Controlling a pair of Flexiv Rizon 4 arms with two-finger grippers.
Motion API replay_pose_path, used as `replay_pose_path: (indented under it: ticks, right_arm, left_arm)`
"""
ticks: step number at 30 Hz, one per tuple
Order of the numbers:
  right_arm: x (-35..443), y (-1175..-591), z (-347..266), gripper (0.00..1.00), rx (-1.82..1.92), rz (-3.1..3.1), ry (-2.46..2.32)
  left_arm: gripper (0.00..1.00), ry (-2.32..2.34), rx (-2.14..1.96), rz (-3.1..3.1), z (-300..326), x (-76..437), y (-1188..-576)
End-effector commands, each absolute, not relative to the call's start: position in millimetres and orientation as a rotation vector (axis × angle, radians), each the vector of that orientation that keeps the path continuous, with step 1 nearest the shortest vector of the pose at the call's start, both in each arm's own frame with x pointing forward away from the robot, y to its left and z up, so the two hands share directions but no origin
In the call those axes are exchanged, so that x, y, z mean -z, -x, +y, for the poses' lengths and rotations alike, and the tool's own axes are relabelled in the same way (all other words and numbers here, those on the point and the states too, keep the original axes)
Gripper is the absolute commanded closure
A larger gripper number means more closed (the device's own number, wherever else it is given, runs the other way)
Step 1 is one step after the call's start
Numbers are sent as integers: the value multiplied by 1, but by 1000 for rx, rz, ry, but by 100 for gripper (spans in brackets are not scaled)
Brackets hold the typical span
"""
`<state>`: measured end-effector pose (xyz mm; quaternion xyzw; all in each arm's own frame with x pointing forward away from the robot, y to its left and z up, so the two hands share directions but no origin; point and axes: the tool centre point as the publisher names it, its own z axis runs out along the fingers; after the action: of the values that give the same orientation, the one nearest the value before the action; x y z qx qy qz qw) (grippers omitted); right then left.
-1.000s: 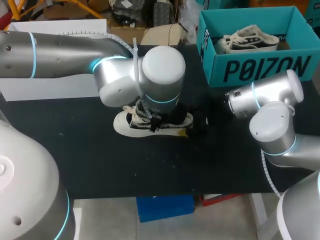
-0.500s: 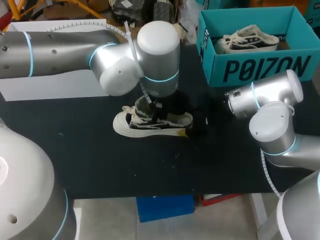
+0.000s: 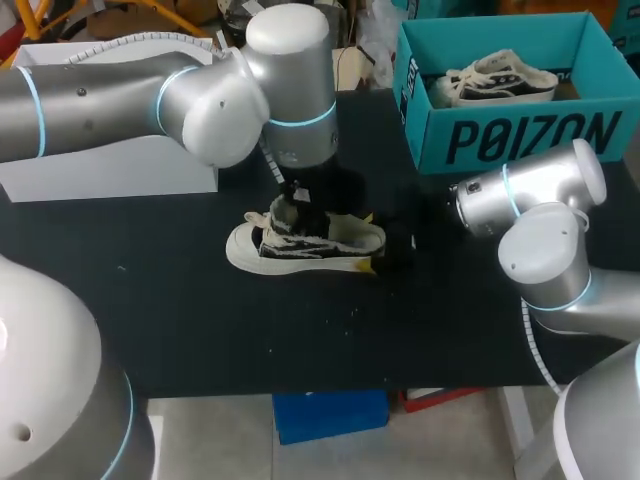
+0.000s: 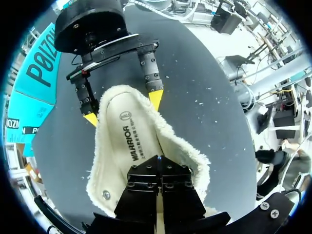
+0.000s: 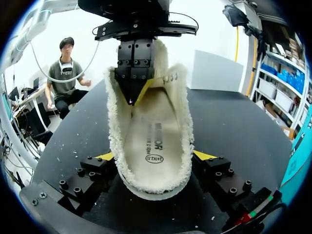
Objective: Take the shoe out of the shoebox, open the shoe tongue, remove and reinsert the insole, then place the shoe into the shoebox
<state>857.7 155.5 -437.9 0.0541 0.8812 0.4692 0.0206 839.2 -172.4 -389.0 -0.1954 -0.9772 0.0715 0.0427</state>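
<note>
Shoe [image 3: 305,240] resting sole-down on the counter [image 3: 200,330], its fleece lining exposed. The right tool [image 5: 155,156] grips the shoe's heel, with one yellow tip pressed against each side of the fleece. The left tool [image 4: 159,163] stands over the shoe's opening, its fingers closed together and its tips over the middle of the shoe. Whether anything is pinched between them cannot be told. The insole lies inside the shoe. Shoebox [image 3: 520,130], holding a second shoe [image 3: 495,82], stands well apart from the shoe, beyond its heel end.
</note>
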Motion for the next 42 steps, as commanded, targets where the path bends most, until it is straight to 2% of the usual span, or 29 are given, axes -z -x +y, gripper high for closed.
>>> replay_pose_path:
  ticks: [1, 17, 42]
  right_arm:
    - [440, -858, 157, 100, -1452, 2735, -170]
    - [440, -858, 157, 100, -1452, 2735, -170]
    - [440, -858, 157, 100, -1452, 2735, -170]
  left_arm:
    - [100, 566, -271, -2902, -171, 406, -852]
    - [100, 588, -262, -2845, -184, 408, -850]
    - [100, 460, -240, -2888, -190, 442, -836]
